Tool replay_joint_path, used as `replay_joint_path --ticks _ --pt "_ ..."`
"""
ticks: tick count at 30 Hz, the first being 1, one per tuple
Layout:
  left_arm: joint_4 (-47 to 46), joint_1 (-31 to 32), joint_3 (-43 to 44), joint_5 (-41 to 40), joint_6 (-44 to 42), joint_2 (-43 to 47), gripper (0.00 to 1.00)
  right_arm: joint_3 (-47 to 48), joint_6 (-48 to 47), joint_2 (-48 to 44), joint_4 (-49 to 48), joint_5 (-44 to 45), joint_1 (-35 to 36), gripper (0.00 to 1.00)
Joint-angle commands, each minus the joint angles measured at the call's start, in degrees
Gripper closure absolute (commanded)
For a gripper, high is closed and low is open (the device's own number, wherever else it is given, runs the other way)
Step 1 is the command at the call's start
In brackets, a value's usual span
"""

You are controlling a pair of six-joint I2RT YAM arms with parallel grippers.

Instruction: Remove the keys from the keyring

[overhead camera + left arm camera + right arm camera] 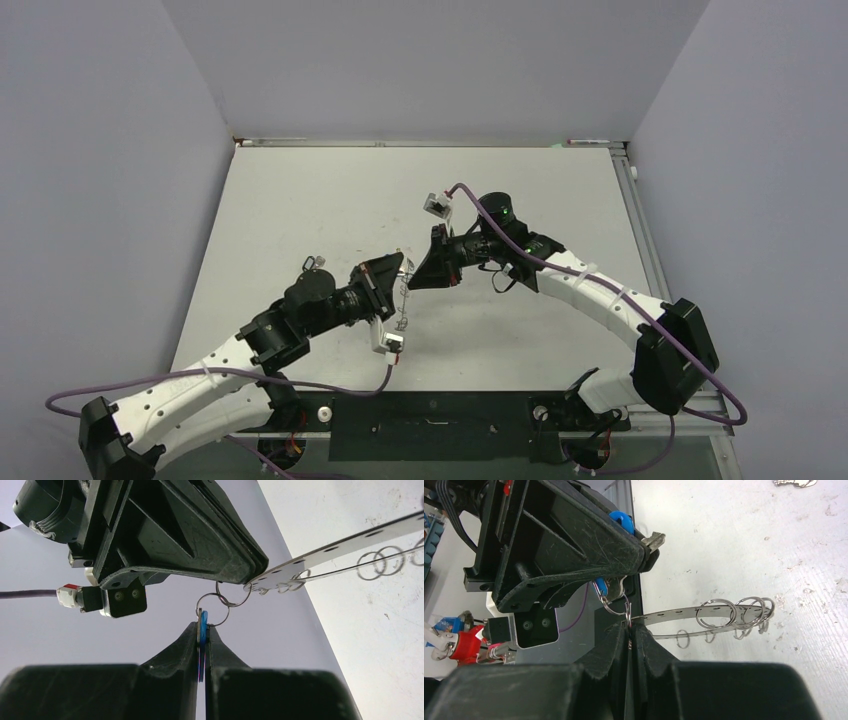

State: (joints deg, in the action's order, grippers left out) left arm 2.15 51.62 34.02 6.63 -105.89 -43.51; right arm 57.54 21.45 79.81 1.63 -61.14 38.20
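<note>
Your left fingers (186,647) clamp the blue-headed metal key (202,630) just beside the flat grey metal keyring (340,547). The right fingers (616,650) pinch its rim, likely bracing it so the small wire loops (223,601) can be worked free.

The blue-headed key (202,630) is mostly hidden between the fingers (182,647) of the left gripper (202,625); the keyring (340,547) runs off the right edge. A loose key (793,482) is cropped by the right wrist view's top edge.
</note>
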Motion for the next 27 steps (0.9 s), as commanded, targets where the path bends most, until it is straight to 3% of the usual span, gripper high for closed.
replay_joint_path --ticks 1,7,15,19,27 --pt "-4.8 0.3 5.5 1.2 -0.2 0.0 1.0 2.4 -3.0 0.9 2.9 1.6 1.0 0.95" --pt "0.2 0.2 7.4 -0.2 2.6 -0.3 1.0 5.7 -6.6 2.5 6.1 -1.5 1.0 0.95" --pt "13.2 0.2 10.5 -1.5 5.9 -0.2 1.0 11.4 -9.7 3.8 8.3 -6.6 -6.1 0.47" --pt "20.4 0.2 13.9 -3.2 8.7 -2.0 1.0 12.8 -10.1 3.3 8.2 -8.4 -9.9 0.3" --pt "33.3 0.2 20.7 -5.8 14.3 -6.8 1.0 14.9 -14.2 1.5 11.7 -8.9 -14.6 0.14"
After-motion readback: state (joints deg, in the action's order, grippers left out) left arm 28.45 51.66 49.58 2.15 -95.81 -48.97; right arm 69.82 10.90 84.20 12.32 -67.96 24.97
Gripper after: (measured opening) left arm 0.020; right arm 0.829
